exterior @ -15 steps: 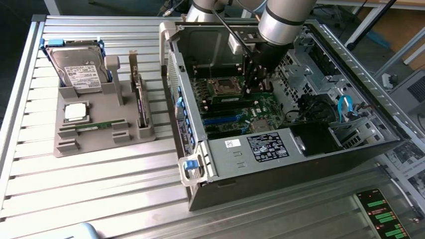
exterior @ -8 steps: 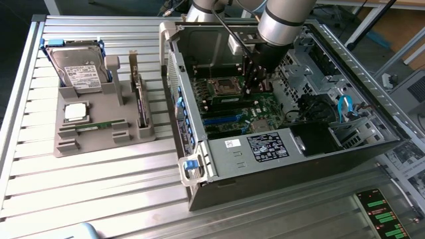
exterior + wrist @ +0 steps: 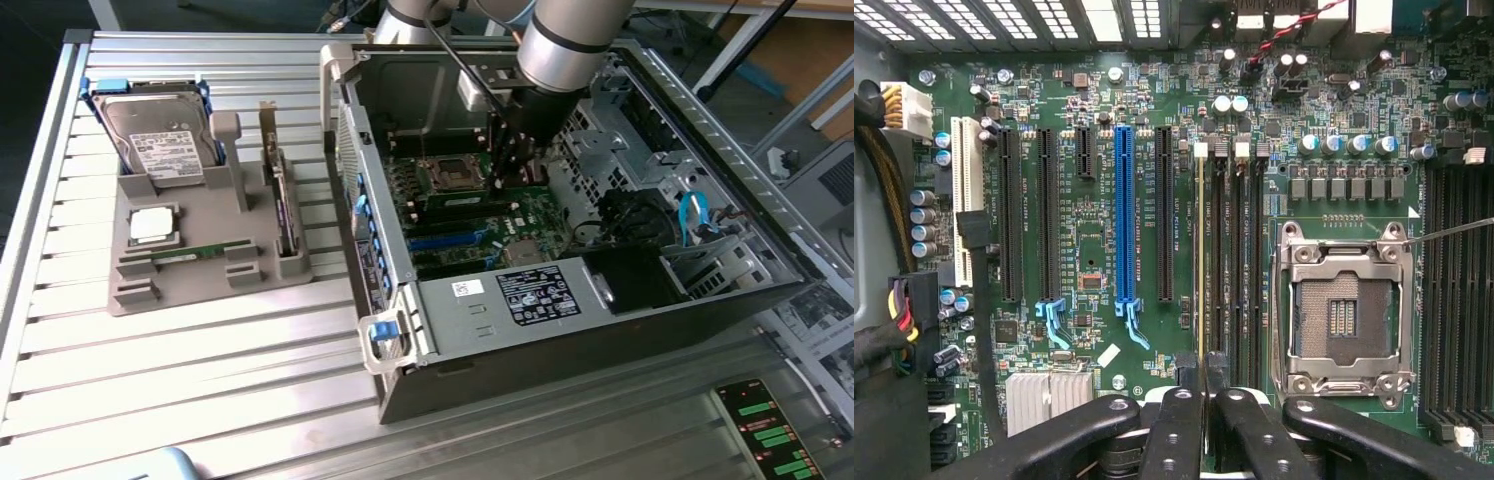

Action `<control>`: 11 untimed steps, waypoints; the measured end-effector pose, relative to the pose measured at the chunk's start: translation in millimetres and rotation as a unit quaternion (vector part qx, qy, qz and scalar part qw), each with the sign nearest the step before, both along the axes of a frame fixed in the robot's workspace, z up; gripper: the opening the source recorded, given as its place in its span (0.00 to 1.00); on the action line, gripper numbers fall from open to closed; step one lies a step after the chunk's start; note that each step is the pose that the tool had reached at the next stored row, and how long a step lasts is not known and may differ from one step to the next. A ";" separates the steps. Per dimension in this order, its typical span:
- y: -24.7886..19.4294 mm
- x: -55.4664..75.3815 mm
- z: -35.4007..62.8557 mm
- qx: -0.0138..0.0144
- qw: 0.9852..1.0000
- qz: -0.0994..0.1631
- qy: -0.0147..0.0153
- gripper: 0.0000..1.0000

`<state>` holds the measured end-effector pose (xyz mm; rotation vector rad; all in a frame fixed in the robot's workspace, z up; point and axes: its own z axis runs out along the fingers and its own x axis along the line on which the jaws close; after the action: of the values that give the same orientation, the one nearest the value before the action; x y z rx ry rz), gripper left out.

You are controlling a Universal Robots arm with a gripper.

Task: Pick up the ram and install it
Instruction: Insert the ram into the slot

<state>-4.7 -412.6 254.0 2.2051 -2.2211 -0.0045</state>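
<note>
I'm holding the ram (image 3: 1201, 260) edge-on in the tool (image 3: 1201, 388), with the jaws nearly closed and pinching the stick's upper edge. It's sitting over the outermost of the memory slots (image 3: 1239, 250), beside the CPU socket (image 3: 1344, 315), inside the case (image 3: 561, 365). My call for doing this well: I'm lining the stick up parallel with its slot and pressing straight down, no tilt. I'm reading no writing; the board print, black label (image 3: 538, 297) and drive label (image 3: 167, 152) are too small.
</note>
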 end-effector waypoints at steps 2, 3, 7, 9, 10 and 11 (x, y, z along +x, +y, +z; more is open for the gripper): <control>0.0 0.0 0.0 0.000 1.000 0.000 0.000 0.12; 0.0 0.0 0.0 0.000 1.000 0.000 0.000 0.12; 0.1 -0.5 -0.4 0.000 1.000 0.000 0.000 0.12; 0.0 -0.9 -0.4 0.000 1.000 0.000 0.000 0.12; 0.1 -1.2 -0.5 0.000 1.000 0.000 0.000 0.12; 0.1 -1.3 -0.5 0.000 1.000 0.000 0.000 0.12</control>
<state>-6.0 -412.5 253.5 2.2052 -2.2212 -0.0042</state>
